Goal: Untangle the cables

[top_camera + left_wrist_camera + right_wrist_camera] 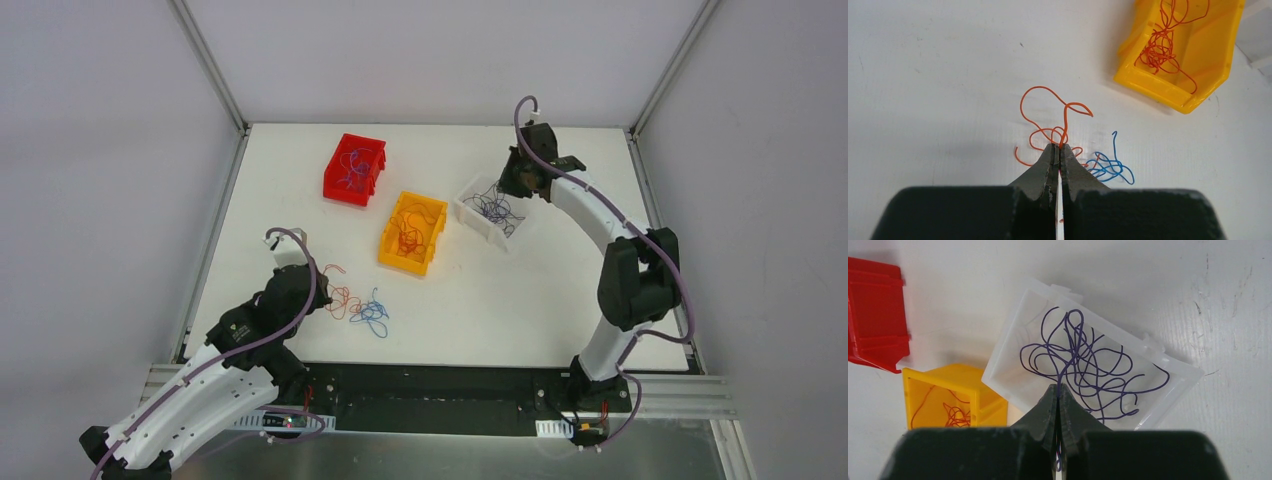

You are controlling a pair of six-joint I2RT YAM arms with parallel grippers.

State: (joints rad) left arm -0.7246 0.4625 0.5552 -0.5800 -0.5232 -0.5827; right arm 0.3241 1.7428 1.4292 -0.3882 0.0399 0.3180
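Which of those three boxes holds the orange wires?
The yellow box, the middle one, with its orange wires. The red box holds blue wires, the clear box dark purple wires.

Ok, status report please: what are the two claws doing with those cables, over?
Left gripper shut on orange cable. Right gripper shut on purple cable, above clear bin. Blue cable tangled against orange; nothing blocking.

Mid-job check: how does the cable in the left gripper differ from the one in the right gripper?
The left gripper pinches an orange cable, the right gripper a purple cable. The orange cable lies on the table beside a blue tangle; the purple cable sits in the clear bin. The orange cable makes few loose loops, the purple cable a denser tangle. Both are thin wires caught at shut gripper tips.
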